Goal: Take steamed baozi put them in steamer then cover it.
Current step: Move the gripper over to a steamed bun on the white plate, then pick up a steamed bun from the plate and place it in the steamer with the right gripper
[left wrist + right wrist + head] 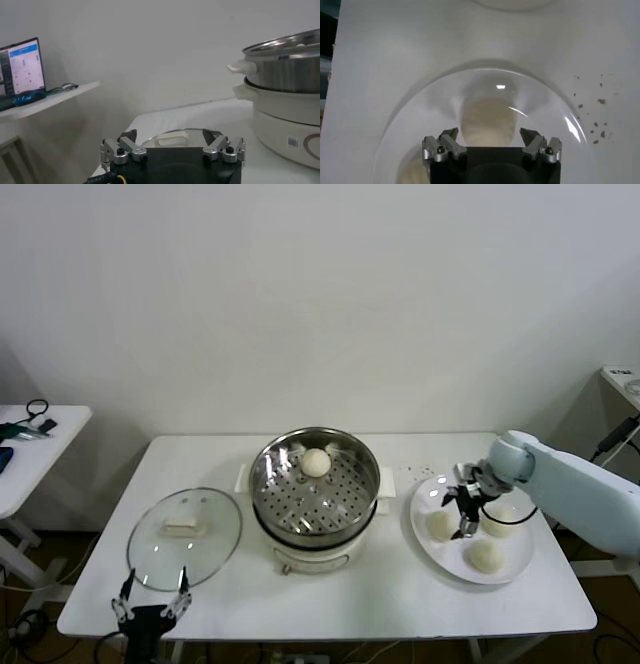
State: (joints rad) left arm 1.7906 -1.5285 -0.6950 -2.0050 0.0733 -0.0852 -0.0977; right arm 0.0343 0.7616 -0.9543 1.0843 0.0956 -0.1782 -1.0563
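The steel steamer (315,489) stands mid-table with one baozi (316,462) on its perforated tray. Three more baozi (440,525) (497,519) (485,555) lie on a white plate (445,562) to its right. My right gripper (466,509) hovers open over the plate. In the right wrist view a baozi (488,121) sits just beyond the open right gripper (490,136), apart from both fingers. The glass cover (185,538) lies flat on the table left of the steamer. My left gripper (152,599) waits open at the front left edge, facing the cover (172,139).
A side table (30,454) with cables stands far left, with a laptop (22,67) on it in the left wrist view. Brown crumbs (597,100) dot the tabletop beside the plate. The steamer's white base (285,120) rises to one side of my left gripper.
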